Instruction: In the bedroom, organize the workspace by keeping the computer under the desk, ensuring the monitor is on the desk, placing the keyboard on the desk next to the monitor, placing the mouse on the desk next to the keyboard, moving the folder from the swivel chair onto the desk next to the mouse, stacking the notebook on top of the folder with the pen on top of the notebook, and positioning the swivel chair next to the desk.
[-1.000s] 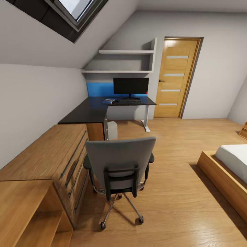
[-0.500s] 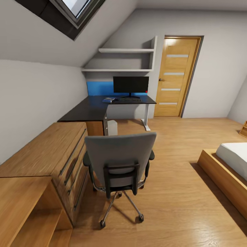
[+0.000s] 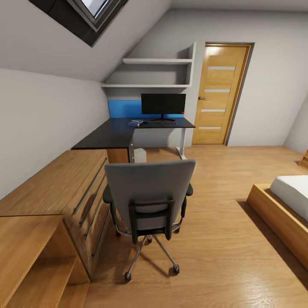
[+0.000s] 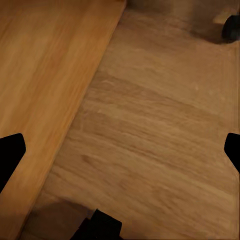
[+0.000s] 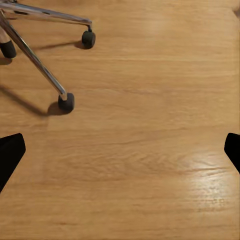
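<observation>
A black L-shaped desk (image 3: 115, 134) fills the far left corner, the monitor (image 3: 163, 105) upright on its far wing with the keyboard (image 3: 162, 124) just before it. The grey swivel chair (image 3: 147, 201) stands nearer, back to camera, beside a wooden chest (image 3: 64, 188). Left gripper (image 4: 120, 150) and right gripper (image 5: 120, 150) hang over floorboards, jaws wide apart.

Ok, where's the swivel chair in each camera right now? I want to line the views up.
Head view: the swivel chair stands in the centre, its back toward the camera, beside the wooden chest.
Left wrist view: one black caster of it, at a corner of the frame.
Right wrist view: its chrome legs with black casters on the boards.
Shared landmark: the wooden floor under the chair.
</observation>
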